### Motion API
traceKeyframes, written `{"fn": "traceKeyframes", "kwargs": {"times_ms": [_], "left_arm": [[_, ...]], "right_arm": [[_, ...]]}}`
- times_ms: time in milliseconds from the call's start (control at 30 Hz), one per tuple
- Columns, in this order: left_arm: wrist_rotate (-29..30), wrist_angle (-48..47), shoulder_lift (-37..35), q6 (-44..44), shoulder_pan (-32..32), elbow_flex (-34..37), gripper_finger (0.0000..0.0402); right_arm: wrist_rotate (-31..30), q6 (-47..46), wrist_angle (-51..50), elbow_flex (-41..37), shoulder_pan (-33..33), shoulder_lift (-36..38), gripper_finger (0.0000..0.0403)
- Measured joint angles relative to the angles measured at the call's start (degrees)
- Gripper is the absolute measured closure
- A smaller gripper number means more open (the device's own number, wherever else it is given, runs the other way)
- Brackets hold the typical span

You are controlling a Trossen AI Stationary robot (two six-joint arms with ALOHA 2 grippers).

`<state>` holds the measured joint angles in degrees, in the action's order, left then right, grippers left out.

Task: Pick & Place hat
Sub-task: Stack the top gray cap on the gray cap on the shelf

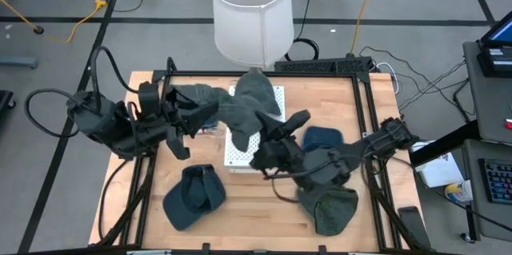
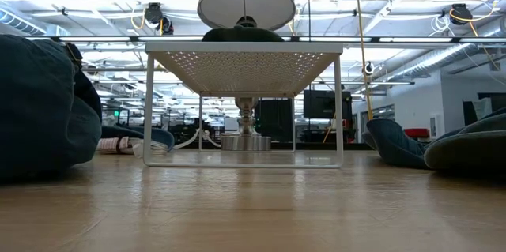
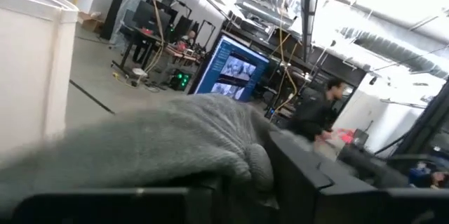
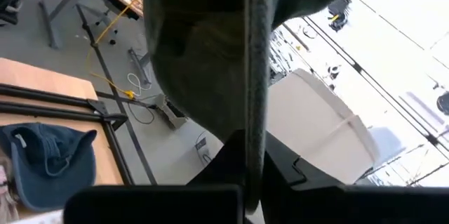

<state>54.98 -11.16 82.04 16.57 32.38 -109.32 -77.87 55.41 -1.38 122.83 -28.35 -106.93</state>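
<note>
With four caps (image 1: 194, 197) left unplaced on the table (image 1: 264, 211), the grey-green hat (image 1: 250, 101) is held aloft over the white rack (image 1: 277, 95), pinched by right gripper (image 1: 280, 130) and left gripper (image 1: 200, 112), release pending.

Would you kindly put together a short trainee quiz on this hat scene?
1. True or false: the grey hat lies flat on the wooden table.
2. What stands beneath the grey hat? A) a bucket B) the white perforated rack C) a cardboard box
3. Fill in: besides the one held between the left end effector and right end effector, ___ hats lie on the table.
Key: 1 false, it is held up above the rack; 2 B; 3 four.
</note>
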Motion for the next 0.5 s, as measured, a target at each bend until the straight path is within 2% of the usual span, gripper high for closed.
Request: {"fn": "traceKeyframes", "kwargs": {"times_ms": [300, 400, 500], "left_arm": [[0.44, 1.49, 0.0, -9.25, -0.05, 0.0, 0.0187], [0.0, 2.99, 0.0, -7.09, -0.32, 0.0, 0.0155], [-3.86, 4.25, 0.0, 0.07, -1.08, 0.0, 0.0128]], "right_arm": [[1.72, 0.33, -8.9, 0.0, -0.64, 6.37, 0.04], [1.71, 1.15, -8.99, 0.0, -0.66, 7.21, 0.04], [1.73, 2.53, -10.57, 0.0, -0.66, 7.4, 0.04]]}}
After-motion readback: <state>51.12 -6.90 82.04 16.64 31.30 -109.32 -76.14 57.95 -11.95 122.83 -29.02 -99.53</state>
